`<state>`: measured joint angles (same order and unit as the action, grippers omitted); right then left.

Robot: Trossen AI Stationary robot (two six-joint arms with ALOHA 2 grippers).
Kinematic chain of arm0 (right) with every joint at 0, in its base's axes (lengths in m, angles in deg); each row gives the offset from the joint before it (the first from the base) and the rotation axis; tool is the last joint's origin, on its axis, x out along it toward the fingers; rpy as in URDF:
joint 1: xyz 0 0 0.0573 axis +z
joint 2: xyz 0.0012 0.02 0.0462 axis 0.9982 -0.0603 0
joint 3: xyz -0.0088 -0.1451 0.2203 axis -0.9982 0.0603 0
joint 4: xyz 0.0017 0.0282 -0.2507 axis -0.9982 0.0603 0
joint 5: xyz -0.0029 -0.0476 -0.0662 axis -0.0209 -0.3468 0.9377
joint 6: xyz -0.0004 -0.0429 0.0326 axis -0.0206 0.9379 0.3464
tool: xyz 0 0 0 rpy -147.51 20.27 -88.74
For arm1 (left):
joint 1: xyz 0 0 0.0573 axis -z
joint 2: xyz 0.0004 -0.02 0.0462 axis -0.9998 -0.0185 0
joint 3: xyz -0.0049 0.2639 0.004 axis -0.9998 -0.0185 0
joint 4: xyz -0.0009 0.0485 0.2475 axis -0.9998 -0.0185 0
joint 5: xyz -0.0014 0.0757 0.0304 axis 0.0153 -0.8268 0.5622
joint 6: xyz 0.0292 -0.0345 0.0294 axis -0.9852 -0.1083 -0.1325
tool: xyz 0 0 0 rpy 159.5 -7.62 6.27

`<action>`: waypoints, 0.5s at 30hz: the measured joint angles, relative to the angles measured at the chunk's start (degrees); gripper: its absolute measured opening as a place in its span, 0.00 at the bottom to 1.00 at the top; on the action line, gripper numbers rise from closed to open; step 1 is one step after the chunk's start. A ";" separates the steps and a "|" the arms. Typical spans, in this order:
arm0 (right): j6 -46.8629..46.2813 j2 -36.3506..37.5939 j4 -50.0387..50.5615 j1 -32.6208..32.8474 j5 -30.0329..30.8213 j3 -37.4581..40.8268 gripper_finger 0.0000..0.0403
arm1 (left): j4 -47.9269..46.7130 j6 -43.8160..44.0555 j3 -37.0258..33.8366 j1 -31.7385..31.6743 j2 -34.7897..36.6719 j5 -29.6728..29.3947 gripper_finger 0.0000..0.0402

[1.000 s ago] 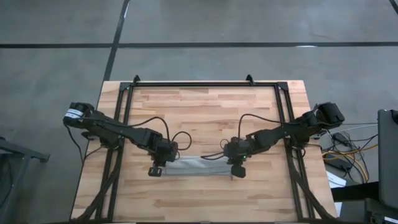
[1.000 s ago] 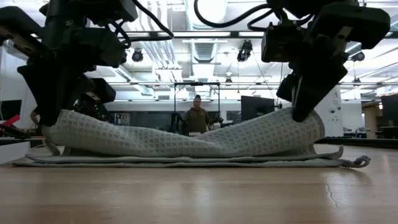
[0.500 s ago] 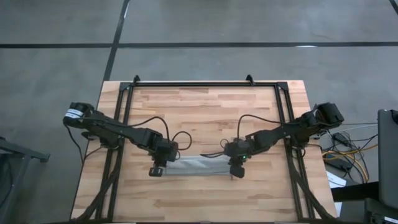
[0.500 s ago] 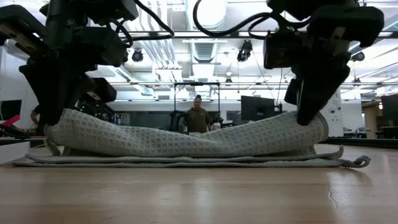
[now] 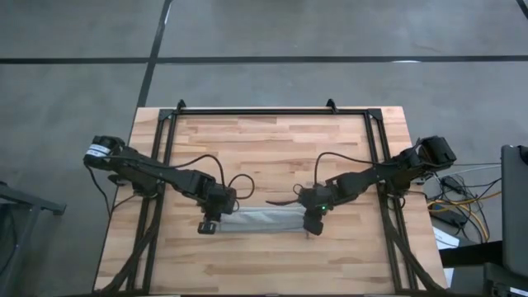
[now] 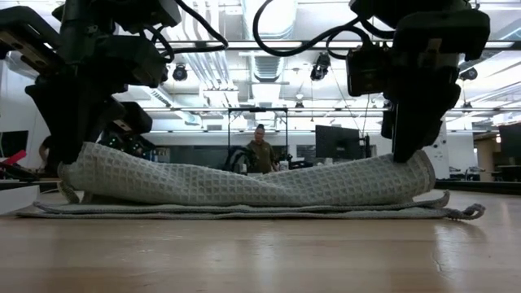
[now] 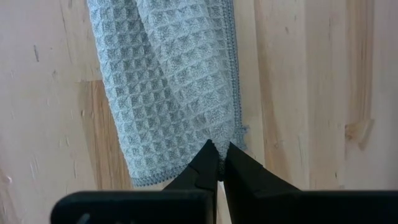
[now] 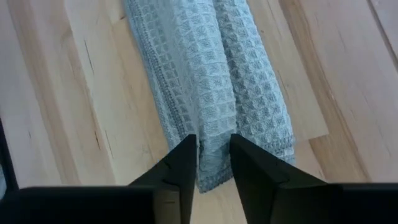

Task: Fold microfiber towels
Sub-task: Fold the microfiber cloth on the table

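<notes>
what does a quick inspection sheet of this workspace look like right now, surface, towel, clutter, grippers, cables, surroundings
surface: wooden tabletop, inside a black frame.
job's things: one grey-green waffle towel, folded into a long strip near the table's middle; the top layer bulges at both ends and sags mid-span.
clutter: nothing seen on the table.
grippers: left gripper shut on the towel's left end; right gripper at the right end, fingers parted with cloth between them.
cables: black cables loop along both arms; loose wires lie off the table's right side.
surroundings: grey floor; a person stands far behind in the room.
</notes>
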<state>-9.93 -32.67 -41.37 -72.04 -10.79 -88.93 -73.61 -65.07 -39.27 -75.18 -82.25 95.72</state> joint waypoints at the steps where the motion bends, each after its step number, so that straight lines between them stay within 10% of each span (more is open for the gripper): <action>1: -0.07 0.00 0.00 0.00 0.04 0.00 0.25 | -0.01 0.02 0.00 0.00 0.00 0.00 0.04; 15: -2.65 0.18 -0.72 0.20 -1.17 0.00 0.39 | -0.04 -0.05 0.00 0.00 0.00 -0.02 0.04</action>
<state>-12.58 -32.50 -42.09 -71.84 -11.96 -88.93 -73.65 -65.12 -39.27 -75.18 -82.25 95.69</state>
